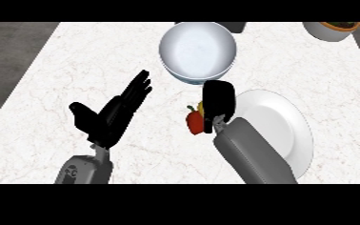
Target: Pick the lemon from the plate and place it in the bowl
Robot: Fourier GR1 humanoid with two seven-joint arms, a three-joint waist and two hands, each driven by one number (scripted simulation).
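The right hand is seen curled at the white plate's left rim, a yellow lemon and red item just left of it; whether the lemon is gripped cannot be told. The white bowl lies just beyond. The left hand is held open.

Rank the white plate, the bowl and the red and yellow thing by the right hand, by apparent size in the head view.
1. Plate, partly hidden by the forearm.
2. Bowl, close to the plate.
3. Red and yellow thing, clearly smallest.
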